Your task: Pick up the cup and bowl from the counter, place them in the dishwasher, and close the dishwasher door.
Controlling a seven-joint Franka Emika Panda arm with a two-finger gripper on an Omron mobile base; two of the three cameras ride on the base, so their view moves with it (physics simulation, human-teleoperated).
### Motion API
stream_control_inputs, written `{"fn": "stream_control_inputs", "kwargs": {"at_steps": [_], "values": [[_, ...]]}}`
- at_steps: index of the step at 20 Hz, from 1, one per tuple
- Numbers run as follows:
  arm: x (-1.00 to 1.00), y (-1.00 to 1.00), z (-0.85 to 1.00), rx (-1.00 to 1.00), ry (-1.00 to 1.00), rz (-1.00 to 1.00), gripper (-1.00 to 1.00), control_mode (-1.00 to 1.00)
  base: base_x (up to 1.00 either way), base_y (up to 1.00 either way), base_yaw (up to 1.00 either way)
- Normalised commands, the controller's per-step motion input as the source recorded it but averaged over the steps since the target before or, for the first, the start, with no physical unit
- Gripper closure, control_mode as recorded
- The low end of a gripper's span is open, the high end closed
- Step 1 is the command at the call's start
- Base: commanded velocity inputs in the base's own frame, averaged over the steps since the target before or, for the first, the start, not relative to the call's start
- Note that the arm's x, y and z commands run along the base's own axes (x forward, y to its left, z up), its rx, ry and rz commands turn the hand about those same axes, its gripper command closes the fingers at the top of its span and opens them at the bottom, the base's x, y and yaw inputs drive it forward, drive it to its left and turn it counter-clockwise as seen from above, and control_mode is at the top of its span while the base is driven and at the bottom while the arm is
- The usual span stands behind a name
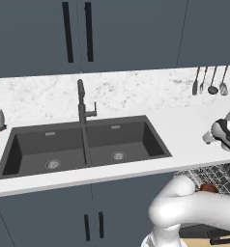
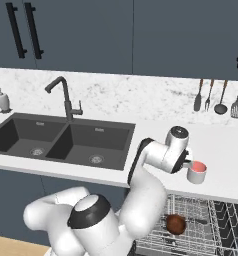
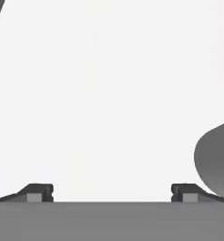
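The cup (image 2: 196,172), pale with a salmon-red inside, stands upright on the white counter (image 2: 226,145) near its front edge, above the dishwasher. My gripper (image 2: 187,165) hangs just left of the cup, touching or nearly so. In the hand view my gripper (image 3: 112,194) is open with only bare counter between the fingertips (image 3: 38,193); the cup's grey side (image 3: 216,160) lies outside the right tip. The dark reddish-brown bowl (image 2: 175,224) (image 1: 209,188) sits in the dishwasher's pulled-out wire rack (image 2: 206,215). The dishwasher door is hidden below the rack and my arm.
A black double sink (image 2: 66,137) with a dark faucet (image 2: 66,100) takes up the counter to the left. A white soap bottle (image 2: 2,100) stands at the far left. Utensils (image 2: 216,97) hang on the back wall. Dark cabinets (image 1: 93,212) run under the counter.
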Motion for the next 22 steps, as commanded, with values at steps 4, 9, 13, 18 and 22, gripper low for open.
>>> {"fn": "stream_control_inputs", "kwargs": {"at_steps": [4,9,13,18,22], "values": [[0.31,-0.02,0.02,0.01,0.05,-0.07,-1.0,-1.0,0.0,0.0,0.0],[0.46,-0.42,0.36,0.06,0.22,-0.17,-1.0,-1.0,0.0,0.0,0.0],[0.17,-0.26,0.57,0.04,0.17,-0.13,-1.0,-1.0,0.0,0.0,0.0],[-0.03,-0.3,0.35,0.01,0.03,-0.06,-1.0,-1.0,0.0,0.0,0.0],[-0.26,-0.33,-0.04,0.08,0.0,-0.01,-1.0,-1.0,0.0,0.0,0.0]]}}
